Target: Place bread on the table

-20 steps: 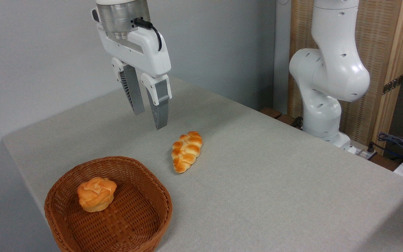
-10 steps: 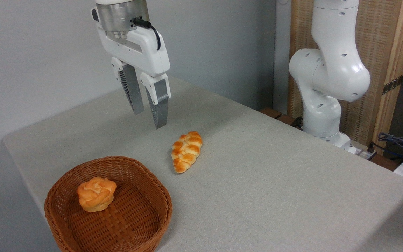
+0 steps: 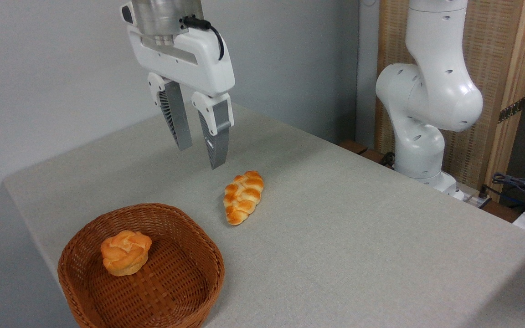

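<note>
Camera view, fixed, looking down across the bench [image 3: 358, 237], which is covered in plain light grey cloth. The bread [image 3: 243, 197], a braided golden loaf with paler seams, is seen lying flat on the cloth near the middle of the bench, its long axis running from upper right to lower left. It is clear of the basket [image 3: 140, 273], which stands near it at the lower left, close to the front edge. A small round bun [image 3: 125, 252] is seen resting inside the basket, towards its left side.

The end effector [image 3: 200, 157] is held in the air above the bench, up and to the left of the bread, with nothing between its fingers. The two fingers are parted by a wide gap and point downward. The right fingertip [image 3: 217, 159] is seen up and to the left of the upper end of the loaf in the picture, without contact. No touch between end effector and bread is observed.

The white arm [image 3: 426, 91] is seen rising from its base at the far right edge of the bench.
</note>
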